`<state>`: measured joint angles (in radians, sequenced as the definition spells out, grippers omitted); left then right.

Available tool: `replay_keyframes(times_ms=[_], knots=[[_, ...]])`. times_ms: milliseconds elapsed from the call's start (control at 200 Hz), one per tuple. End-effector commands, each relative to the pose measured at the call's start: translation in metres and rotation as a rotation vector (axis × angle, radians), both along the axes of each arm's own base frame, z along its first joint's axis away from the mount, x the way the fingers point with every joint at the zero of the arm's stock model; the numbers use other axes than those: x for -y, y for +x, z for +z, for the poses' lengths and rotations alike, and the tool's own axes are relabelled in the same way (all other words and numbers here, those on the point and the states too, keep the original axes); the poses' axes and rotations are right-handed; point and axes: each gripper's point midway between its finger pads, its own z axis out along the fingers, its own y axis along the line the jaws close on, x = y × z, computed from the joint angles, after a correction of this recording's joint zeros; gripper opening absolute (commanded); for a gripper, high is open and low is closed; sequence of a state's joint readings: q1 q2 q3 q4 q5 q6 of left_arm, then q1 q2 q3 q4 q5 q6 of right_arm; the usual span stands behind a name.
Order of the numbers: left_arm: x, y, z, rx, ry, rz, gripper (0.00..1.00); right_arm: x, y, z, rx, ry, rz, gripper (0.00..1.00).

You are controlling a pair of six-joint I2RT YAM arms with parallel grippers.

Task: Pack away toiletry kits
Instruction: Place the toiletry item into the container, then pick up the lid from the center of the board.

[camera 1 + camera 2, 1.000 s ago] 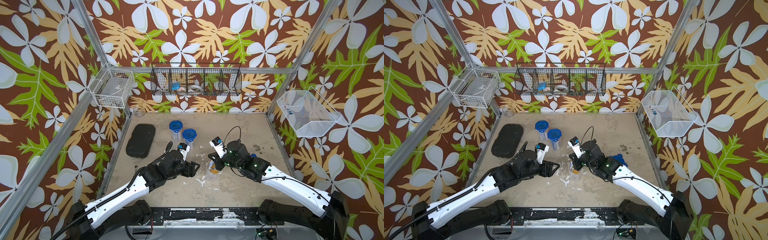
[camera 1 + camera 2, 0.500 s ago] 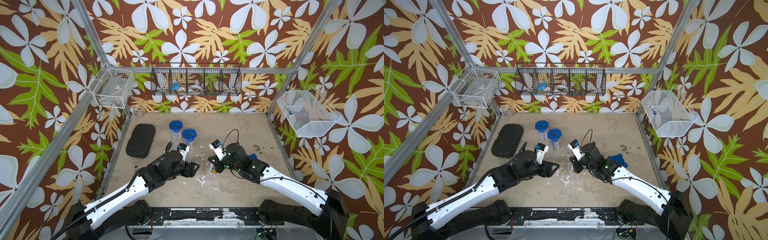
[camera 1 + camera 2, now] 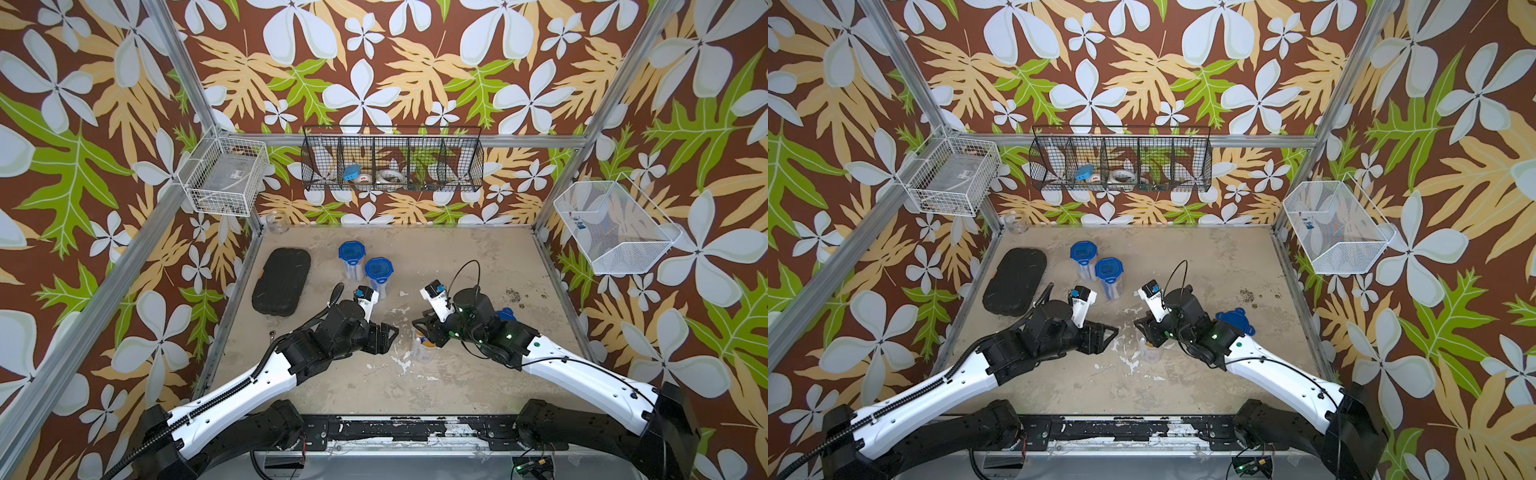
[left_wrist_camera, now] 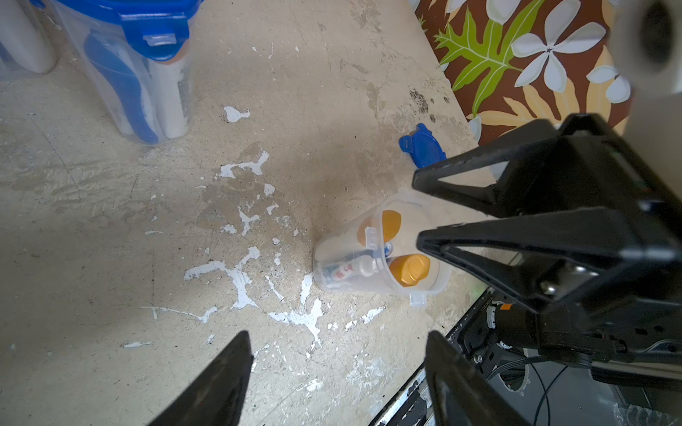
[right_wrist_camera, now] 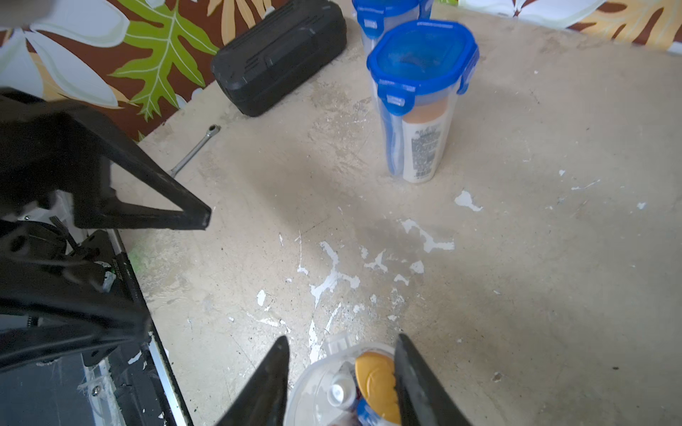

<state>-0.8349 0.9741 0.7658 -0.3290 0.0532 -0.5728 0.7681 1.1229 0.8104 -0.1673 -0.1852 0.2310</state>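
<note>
**Right gripper (image 5: 342,338) has let go over the open cup (image 4: 369,284)**

- right gripper: jaws were shut a second ago and are now parted. The tips sit just above the cup mouth, one on each side of a gold cap, with nothing clamped. One finger overlaps the cap edge in the right wrist view; can't tell if it touches. The arm has barely shifted since the earlier frames.
- left gripper (image 4: 336,333): jaws wide apart and empty. It hovers well above the bare table (image 3: 457,257) near the cup and points at it. Same pose as before.
- open cup: stands near table centre between the two grippers, no lid on. Inside are two gold-capped bottles (image 4: 409,271), a toothpaste tube (image 4: 345,271) and something blue I can't identify. Same spot as a second ago.
- loose blue lid (image 3: 1235,321): flat on the table on the far side of the right arm, well apart from the cup.
- rear lidded cup (image 3: 352,259) and front lidded cup (image 3: 379,274): upright, lids clipped on, just beside each other toward the back left, near the black case (image 3: 282,282). A blue toothbrush (image 5: 393,147) and a white bottle show through the front cup's wall. None of these has moved.
</note>
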Motion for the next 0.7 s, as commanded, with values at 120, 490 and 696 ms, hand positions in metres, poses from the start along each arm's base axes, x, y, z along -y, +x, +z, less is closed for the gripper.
replay_keyframes(times_ms=[120,490,696], knots=[[0.006,0.003,0.007,0.015,0.021,-0.03,0.78,0.024,0.012,0.043,0.057,-0.042,-0.126,0.72],[0.042,0.005,0.039,0.031,-0.067,-0.166,1.0,0.267,0.063,-0.03,-0.351,-0.184,-0.832,1.0],[0.057,0.002,0.054,0.047,-0.118,-0.233,1.0,0.314,0.069,-0.077,-0.469,-0.299,-0.951,1.0]])
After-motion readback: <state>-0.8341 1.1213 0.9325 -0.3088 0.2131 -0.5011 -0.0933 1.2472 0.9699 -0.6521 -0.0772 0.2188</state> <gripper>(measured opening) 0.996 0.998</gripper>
